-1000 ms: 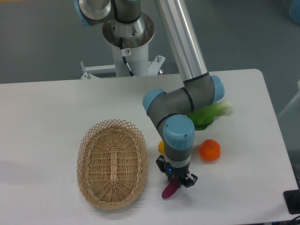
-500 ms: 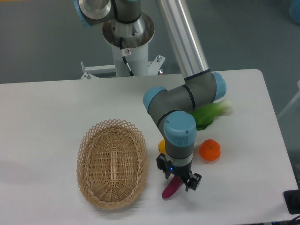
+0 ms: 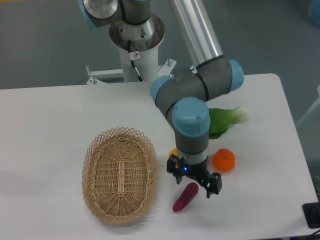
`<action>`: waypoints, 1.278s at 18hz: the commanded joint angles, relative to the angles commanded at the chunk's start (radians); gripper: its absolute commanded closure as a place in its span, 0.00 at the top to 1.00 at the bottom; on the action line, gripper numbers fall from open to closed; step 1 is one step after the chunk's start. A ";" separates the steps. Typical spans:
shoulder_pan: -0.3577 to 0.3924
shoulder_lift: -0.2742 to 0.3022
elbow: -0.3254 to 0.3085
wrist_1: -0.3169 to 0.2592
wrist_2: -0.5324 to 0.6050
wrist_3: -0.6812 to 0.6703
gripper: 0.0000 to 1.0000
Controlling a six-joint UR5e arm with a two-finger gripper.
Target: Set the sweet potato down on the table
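White worktop (image 3: 60, 115) fills the frame, grey floor (image 3: 40, 40) above; my jaws hang released over the sweet potato (image 3: 185, 197); my wrist hides most of a yellow fruit (image 3: 172, 153).

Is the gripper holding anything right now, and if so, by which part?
Nothing is held. The gripper is open above the sweet potato, which lies free on the table right of the basket.

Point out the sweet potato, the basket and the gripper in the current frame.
sweet potato (image 3: 185, 197): fixed camera, middle of its purple body.
basket (image 3: 95, 200): fixed camera, lower left woven rim.
gripper (image 3: 196, 181): fixed camera, midway between its fingertips.
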 joint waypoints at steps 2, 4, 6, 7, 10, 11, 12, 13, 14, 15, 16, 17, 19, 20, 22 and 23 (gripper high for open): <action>0.031 0.043 0.009 -0.078 -0.003 0.021 1.00; 0.043 0.072 0.009 -0.143 -0.002 0.124 1.00; 0.063 0.085 -0.002 -0.178 0.002 0.224 1.00; 0.071 0.100 -0.006 -0.198 0.000 0.257 1.00; 0.117 0.146 -0.012 -0.290 -0.002 0.375 1.00; 0.135 0.160 -0.012 -0.325 -0.005 0.426 1.00; 0.152 0.167 -0.012 -0.351 -0.006 0.475 1.00; 0.160 0.175 -0.012 -0.362 -0.008 0.507 1.00; 0.163 0.180 -0.014 -0.364 -0.009 0.521 1.00; 0.166 0.181 -0.014 -0.364 -0.009 0.523 1.00; 0.169 0.183 -0.014 -0.364 -0.012 0.523 1.00; 0.170 0.187 -0.014 -0.364 -0.021 0.523 1.00; 0.170 0.187 -0.014 -0.358 -0.034 0.517 1.00; 0.170 0.187 -0.014 -0.355 -0.035 0.511 1.00; 0.170 0.187 -0.012 -0.353 -0.041 0.511 1.00; 0.170 0.187 -0.012 -0.353 -0.049 0.509 1.00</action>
